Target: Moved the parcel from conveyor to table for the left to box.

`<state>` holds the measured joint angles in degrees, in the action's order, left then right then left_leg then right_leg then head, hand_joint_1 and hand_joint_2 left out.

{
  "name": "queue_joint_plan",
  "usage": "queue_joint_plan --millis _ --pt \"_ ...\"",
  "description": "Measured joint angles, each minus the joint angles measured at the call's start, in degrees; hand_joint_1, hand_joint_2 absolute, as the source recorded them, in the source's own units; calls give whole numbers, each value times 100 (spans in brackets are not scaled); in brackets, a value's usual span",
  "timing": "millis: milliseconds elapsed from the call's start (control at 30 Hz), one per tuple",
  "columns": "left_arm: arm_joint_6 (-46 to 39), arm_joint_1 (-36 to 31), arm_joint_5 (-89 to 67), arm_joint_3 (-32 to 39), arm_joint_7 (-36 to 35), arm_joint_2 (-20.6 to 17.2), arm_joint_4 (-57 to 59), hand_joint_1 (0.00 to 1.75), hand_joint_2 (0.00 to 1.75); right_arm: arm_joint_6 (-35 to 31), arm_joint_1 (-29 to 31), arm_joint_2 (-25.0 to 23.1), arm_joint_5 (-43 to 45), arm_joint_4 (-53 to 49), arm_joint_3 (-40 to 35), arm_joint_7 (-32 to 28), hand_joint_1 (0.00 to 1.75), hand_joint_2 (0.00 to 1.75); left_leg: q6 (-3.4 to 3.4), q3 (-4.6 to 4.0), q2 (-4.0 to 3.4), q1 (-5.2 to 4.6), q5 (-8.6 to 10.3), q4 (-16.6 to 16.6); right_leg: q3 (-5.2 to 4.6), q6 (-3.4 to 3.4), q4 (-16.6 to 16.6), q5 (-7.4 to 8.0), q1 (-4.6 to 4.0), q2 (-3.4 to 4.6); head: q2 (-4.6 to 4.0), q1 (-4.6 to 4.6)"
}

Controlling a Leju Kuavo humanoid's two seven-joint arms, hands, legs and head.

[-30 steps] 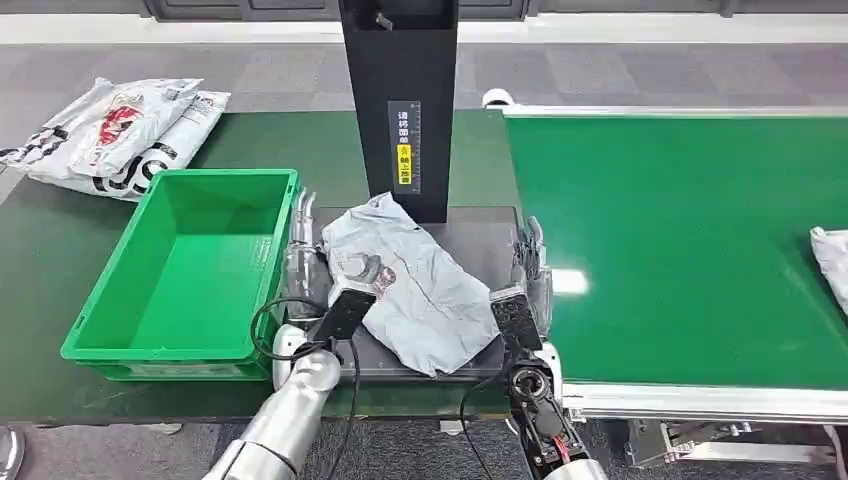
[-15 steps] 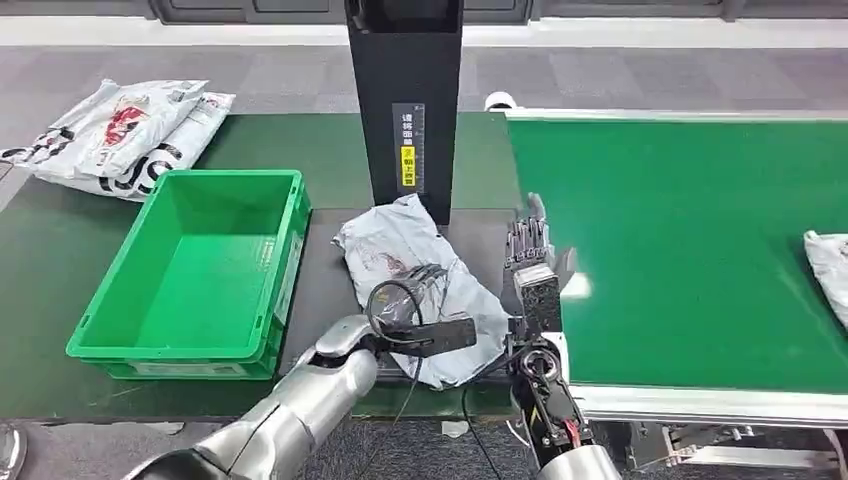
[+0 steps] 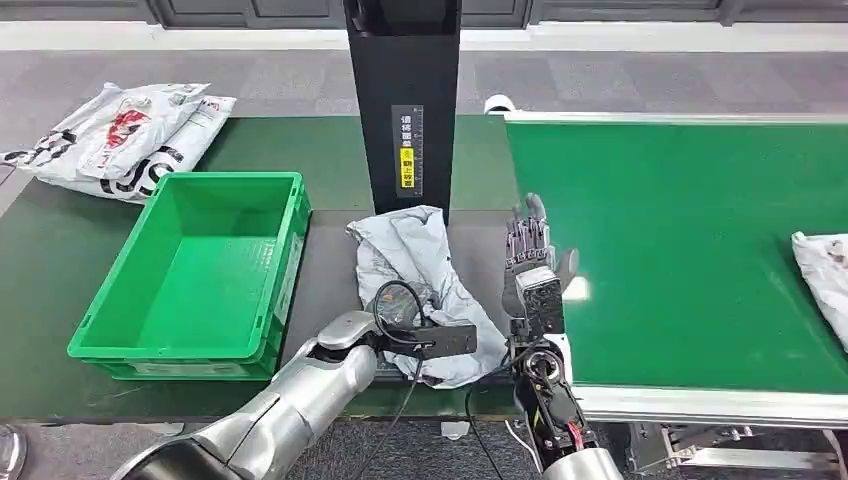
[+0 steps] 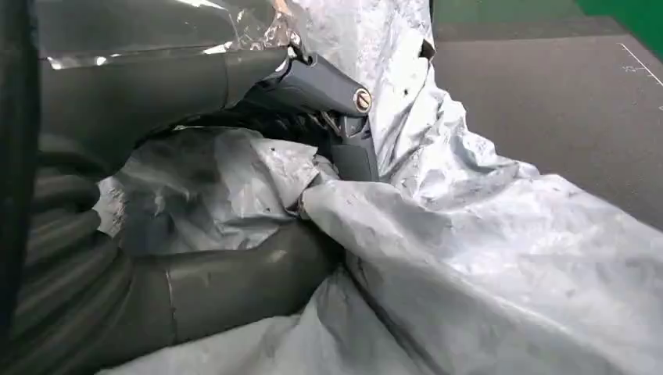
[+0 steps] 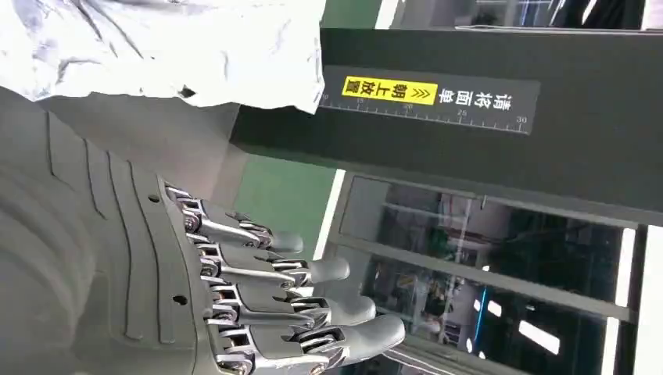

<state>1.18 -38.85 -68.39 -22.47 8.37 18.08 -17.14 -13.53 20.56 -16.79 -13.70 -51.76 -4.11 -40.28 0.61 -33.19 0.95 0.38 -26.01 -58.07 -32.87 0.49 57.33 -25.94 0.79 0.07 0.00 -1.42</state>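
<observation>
We see the green crate at left and the black post (far side). Between them the grey parcel lies on the table, gripped by our left hand; right hand upright, fingers spread, holding nothing.

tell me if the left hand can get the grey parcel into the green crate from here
Probably yes: the left hand already grips the grey parcel, and the green crate sits open beside it, nothing between.

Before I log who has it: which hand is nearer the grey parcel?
Left. The left hand grips the grey parcel, its film bunched between thumb and fingers. The right hand stands beside the parcel, apart from it, fingers straight and holding nothing.
</observation>
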Motion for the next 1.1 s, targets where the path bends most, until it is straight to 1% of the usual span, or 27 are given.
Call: queue_joint_plan --millis 100,233,367,467,500,567,633,667,733,867,1000,1033,1067,1100 --pt "-206 -1 24 -2 17 0 7 175 175 -33 -2 0 -68 0 0 28 0 0 1 -1 0 0 -1 0 -2 0 0 -1 0 1 -2 0" --pt "-1006 -3 190 4 79 0 18 175 175 -48 -61 2 -179 0 0 94 0 0 1 -7 -3 0 -1 0 -11 0 0 0 0 5 0 0" --pt "-2206 -21 582 200 218 -7 24 175 175 -177 -61 24 -256 86 2 96 0 0 6 -32 -17 0 5 -1 -47 -7 3 13 0 16 0 0" --pt "-3298 -199 896 609 402 -39 -54 175 175 -450 -61 61 -304 330 100 53 0 0 5 -62 -12 0 22 -2 -73 -7 6 22 0 14 0 0" --pt "-3655 -298 912 744 424 -63 -98 175 175 -500 -62 70 -313 402 153 41 0 0 7 -69 -11 1 24 -2 -79 -8 8 24 0 14 -2 0" --pt "-4016 -396 523 984 301 -123 -326 175 175 -527 -65 85 -335 499 210 39 0 0 10 -70 -14 0 26 -2 -84 -12 9 28 0 17 0 0" --pt "-4100 -386 -286 1396 173 -184 -858 175 175 -533 -70 98 -387 584 297 33 0 0 10 -82 -19 1 26 -2 -96 -12 11 28 -1 22 -2 0" --pt "-4111 -384 -715 1716 181 -199 -1216 175 175 -548 -74 103 -415 625 337 31 0 0 10 -86 -19 1 26 -2 -103 -12 11 28 -1 22 0 0" --pt "-4118 -344 -1186 2245 371 -203 -1784 175 175 -568 -81 107 -455 664 384 33 0 0 11 -88 -29 1 25 -1 -108 -13 12 27 0 28 -2 0" --pt "-4131 -185 -1576 3391 899 -208 -2641 175 175 -632 -144 107 -549 680 498 76 0 0 12 -93 -39 1 24 1 -120 -14 12 26 -1 39 0 0" --pt "-4131 -2 -1751 4086 1154 -208 -3240 175 175 -623 -270 114 -594 667 597 103 0 0 12 -99 -34 2 24 2 -124 -15 13 25 -2 35 0 0" --pt "-4131 31 -1857 4222 1038 -212 -3346 175 175 -619 -295 118 -601 665 605 116 0 0 12 -100 -36 1 24 2 -124 -15 13 25 -1 35 0 0" --pt "-4131 76 -1964 4291 696 -249 -3440 175 175 -614 -323 120 -605 649 625 120 0 0 12 -100 -38 1 24 3 -125 -15 13 26 -1 35 0 0" --pt "-4131 123 -2042 4275 186 -361 -3493 175 175 -612 -348 120 -616 627 658 129 0 0 12 -99 -39 1 24 3 -127 -15 12 25 -1 36 -2 0"
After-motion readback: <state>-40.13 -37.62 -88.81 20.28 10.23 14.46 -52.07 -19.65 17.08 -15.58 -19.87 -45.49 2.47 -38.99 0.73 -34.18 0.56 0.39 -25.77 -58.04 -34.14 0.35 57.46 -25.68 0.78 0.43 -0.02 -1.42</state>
